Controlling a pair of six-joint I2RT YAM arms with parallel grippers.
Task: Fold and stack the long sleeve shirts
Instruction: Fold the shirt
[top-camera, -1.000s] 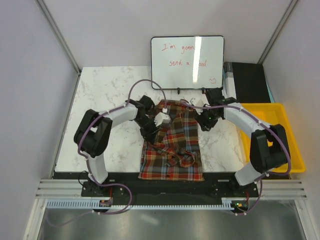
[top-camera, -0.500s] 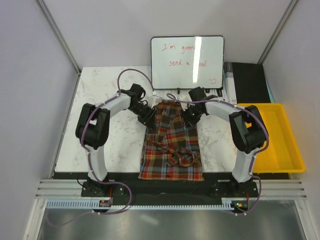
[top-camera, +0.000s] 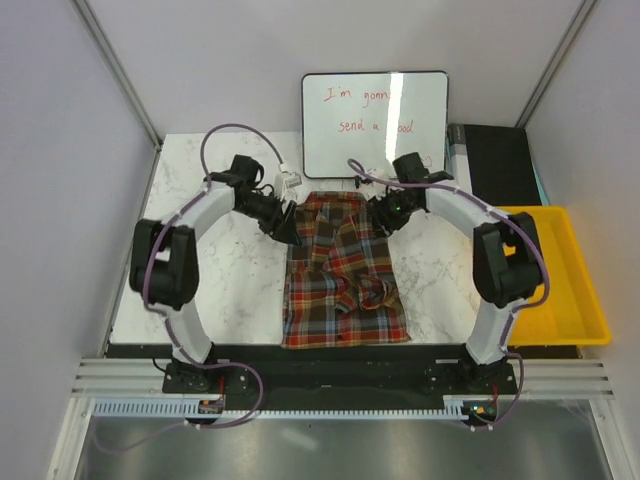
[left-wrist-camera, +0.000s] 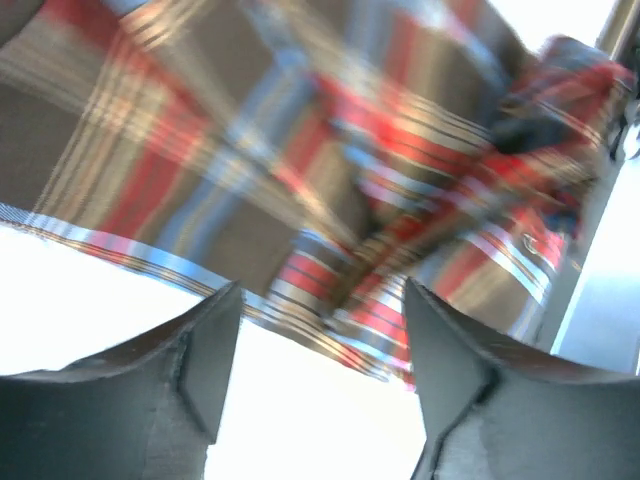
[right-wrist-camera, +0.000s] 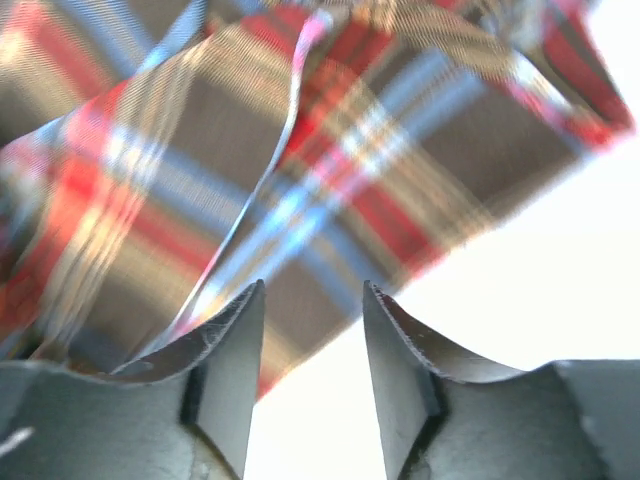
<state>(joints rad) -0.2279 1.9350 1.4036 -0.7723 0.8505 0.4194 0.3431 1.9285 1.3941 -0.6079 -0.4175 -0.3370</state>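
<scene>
shirt: one plaid shirt, red, dark and white checks, lying on the counter
shirt place: middle of the counter, long axis running 12 to 6 o'clock; far end just in front of the whiteboard, near end at the counter's 6 o'clock edge
shirt shape: narrow strip with the sides folded in; far end fairly flat, near part rumpled
sleeve: a sleeve lies looped on top of the shirt, toward its 5 o'clock part
left arm: left arm comes in from 9 o'clock, its tip at the shirt's 11 o'clock corner
left jaws: wide apart; the wrist view shows the shirt hem just past the tips and bright counter in the gap, no cloth pinched
right arm: right arm comes in from 3 o'clock, its tip at the shirt's 1 o'clock corner
right jaws: apart, with a narrower gap than the left; the shirt edge sits just beyond the tips, view blurred, no cloth seen clamped between them
whiteboard detail: upright at 12 o'clock, red handwriting on it
bin: yellow bin at 3 o'clock beside the counter, apart from the shirt; the right arm's elbow overlaps its near side in the top view
black box: black box at about 1 o'clock, behind the bin
</scene>
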